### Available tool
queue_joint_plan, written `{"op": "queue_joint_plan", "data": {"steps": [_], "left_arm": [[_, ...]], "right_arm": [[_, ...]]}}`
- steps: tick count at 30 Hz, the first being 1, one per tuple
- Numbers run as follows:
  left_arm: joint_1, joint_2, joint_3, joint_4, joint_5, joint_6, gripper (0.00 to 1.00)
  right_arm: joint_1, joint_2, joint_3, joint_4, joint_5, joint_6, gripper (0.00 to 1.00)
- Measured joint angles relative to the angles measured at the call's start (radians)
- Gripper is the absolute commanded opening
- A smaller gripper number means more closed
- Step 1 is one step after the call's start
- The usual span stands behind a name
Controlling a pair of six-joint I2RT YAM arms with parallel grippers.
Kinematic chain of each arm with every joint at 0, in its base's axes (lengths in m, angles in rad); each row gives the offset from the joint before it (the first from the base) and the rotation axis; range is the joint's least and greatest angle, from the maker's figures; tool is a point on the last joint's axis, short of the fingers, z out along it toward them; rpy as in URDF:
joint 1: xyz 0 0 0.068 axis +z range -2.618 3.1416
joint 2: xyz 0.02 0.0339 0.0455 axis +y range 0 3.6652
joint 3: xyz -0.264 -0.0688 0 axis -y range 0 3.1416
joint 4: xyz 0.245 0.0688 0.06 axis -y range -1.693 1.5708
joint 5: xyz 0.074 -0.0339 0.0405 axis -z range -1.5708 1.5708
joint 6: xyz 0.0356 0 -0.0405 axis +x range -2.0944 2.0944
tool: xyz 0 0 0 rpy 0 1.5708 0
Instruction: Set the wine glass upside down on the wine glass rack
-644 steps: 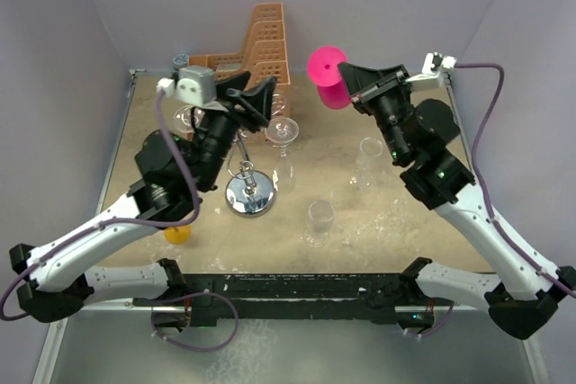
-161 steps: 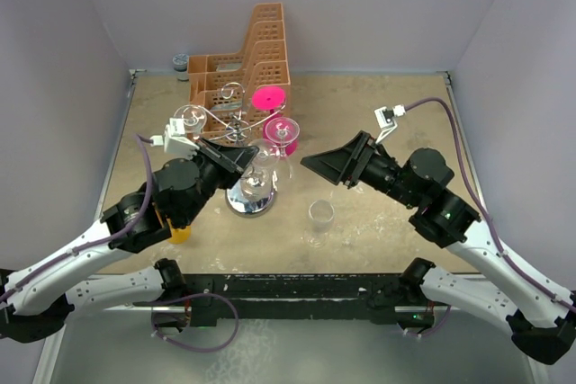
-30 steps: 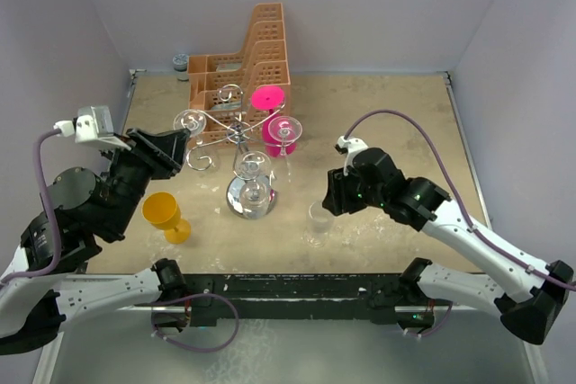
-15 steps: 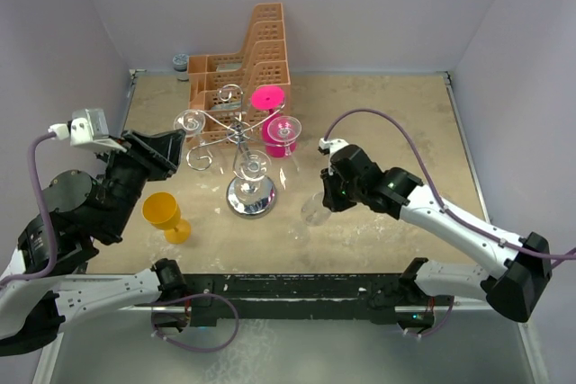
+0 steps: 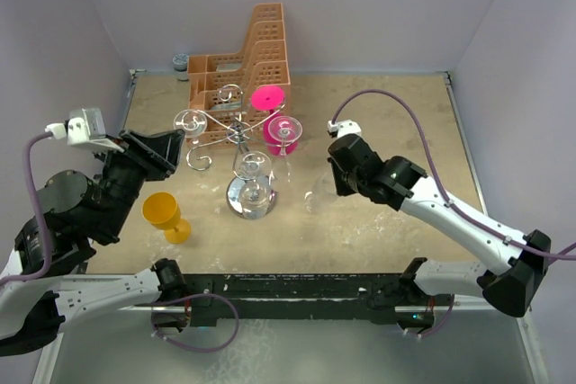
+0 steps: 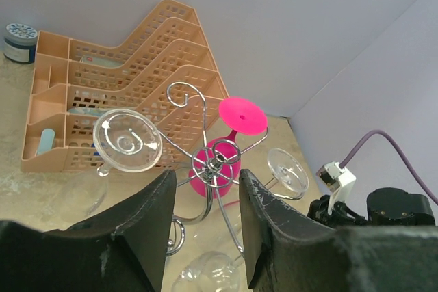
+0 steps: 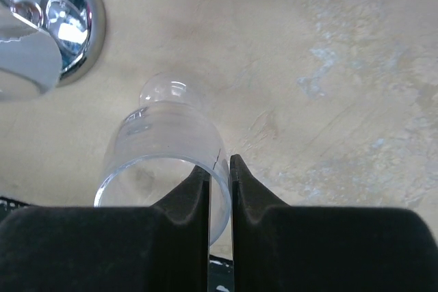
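Right gripper (image 7: 219, 169) clamped on the rim of the clear wine glass (image 7: 161, 138). Glass sits at 3 o'clock of the wine glass rack (image 5: 236, 132). Left gripper (image 6: 205, 193) fingers apart, empty, at rack's 9 o'clock.

Right hand (image 7: 220, 172) has gripped the wine glass (image 7: 164, 148), tilting it

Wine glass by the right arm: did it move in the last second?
Yes. Gripped by the right claw, the wine glass moved back from the table's near edge, toward the rack.
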Motion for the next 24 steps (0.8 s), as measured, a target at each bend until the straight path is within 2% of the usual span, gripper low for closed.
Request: {"op": "queue_joint_plan", "data": {"steps": [7,15,19,20,21,24], "left_arm": [[0.0,0.026,0.024,0.048,0.063,-0.002,0.52],[0.0,0.15,0.032,0.157,0.182,-0.031,0.54],[0.0,0.2,0.024,0.232,0.247,-0.061,0.54],[0.0,0.239,0.011,0.304,0.283,-0.098,0.55],[0.0,0.24,0.01,0.307,0.285,-0.1,0.56],[0.0,0.284,0.003,0.388,0.334,-0.15,0.56]], "right_arm": [[0.0,-0.002,0.092,-0.01,0.181,0.073,0.0],[0.0,-0.098,0.119,0.12,0.4,0.148,0.0],[0.0,-0.241,0.083,0.326,0.442,0.136,0.0],[0.0,-0.342,0.053,0.497,0.456,0.12,0.0],[0.0,-0.344,0.053,0.5,0.457,0.12,0.0],[0.0,-0.409,0.012,0.68,0.435,0.118,0.0]]}}
